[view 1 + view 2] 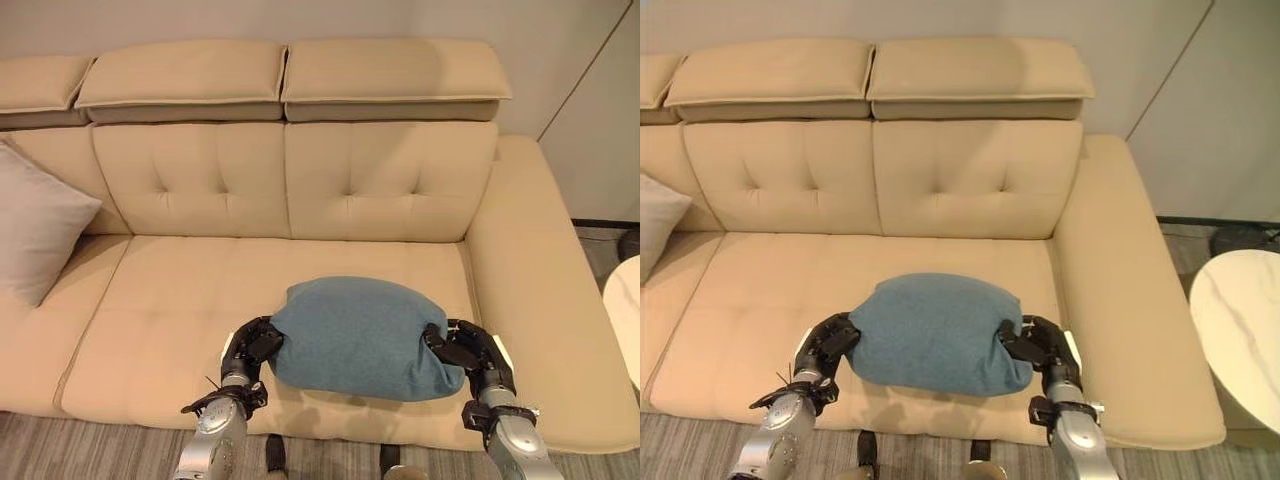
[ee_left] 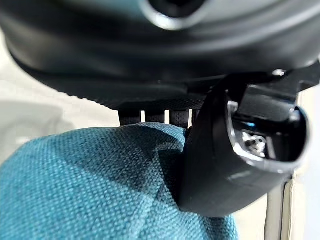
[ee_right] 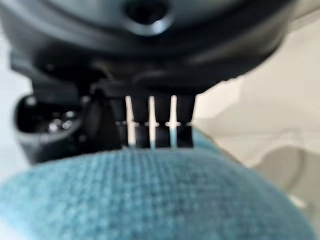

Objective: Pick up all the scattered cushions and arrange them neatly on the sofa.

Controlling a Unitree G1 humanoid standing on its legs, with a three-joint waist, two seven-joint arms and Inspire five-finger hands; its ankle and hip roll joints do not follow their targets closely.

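Hiding both sets of fingertips, the blue cushion (image 1: 365, 338) sits clamped between left robot hand (image 1: 252, 346) and right robot hand (image 1: 466, 352) over the sofa (image 1: 180, 290) seat's front edge.

Wall (image 1: 330, 18): plain, pale, behind the backrest line, runs full width. Panel (image 1: 1230, 110) at far right w/ a thin dark diagonal seam, lighter grey than the wall; dark strip along its base where it meets the floor. Floor (image 1: 90, 445): grey striped carpet/plank look, shows along the front edge & again at right by the armrest. Round table (image 1: 1240, 330): white marble-look top w/ faint grey veins, cut off by right edge, just beside the armrest's outer side, not touching as far as can be told. Dark object (image 1: 1240, 240) on the floor beyond the table, near the panel base; too cut off to identify.
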